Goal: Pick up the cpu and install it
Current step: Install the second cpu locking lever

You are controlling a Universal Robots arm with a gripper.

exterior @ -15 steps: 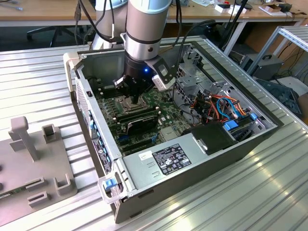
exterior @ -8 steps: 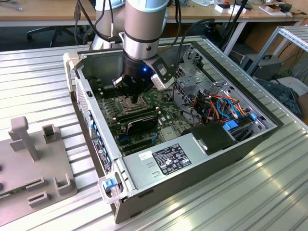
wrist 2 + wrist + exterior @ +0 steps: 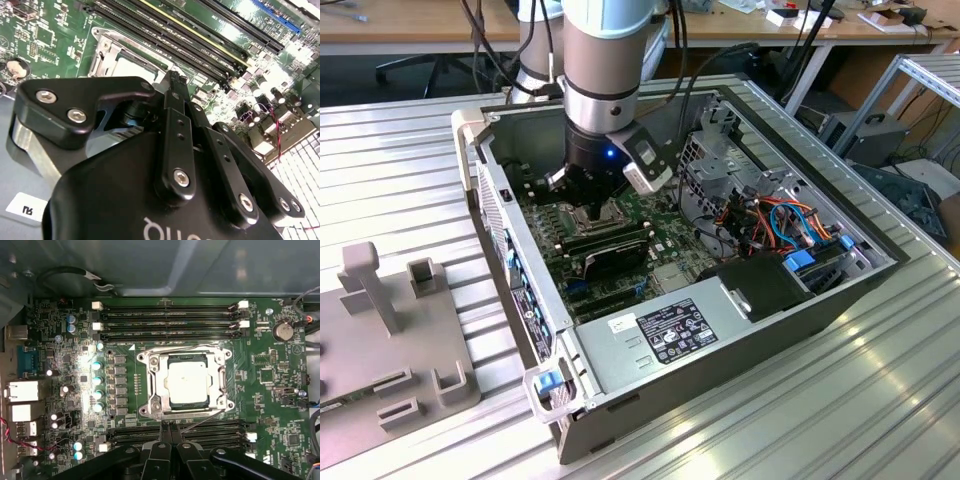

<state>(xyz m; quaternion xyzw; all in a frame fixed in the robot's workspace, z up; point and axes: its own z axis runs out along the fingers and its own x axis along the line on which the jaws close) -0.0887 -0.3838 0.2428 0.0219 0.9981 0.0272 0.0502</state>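
CPU seated in its socket

The cpu (image 3: 187, 382), a pale silver square, lies framed in the socket frame (image 3: 156, 382); hand (image 3: 171, 432) fingers together at six o'clock, their tips in view.

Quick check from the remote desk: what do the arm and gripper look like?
The arm is a thick grey-silver cylinder with a metal ring, a black wrist with a blue light, and black cables beside it. The gripper is black, with bolted linkage bars and silver screws.
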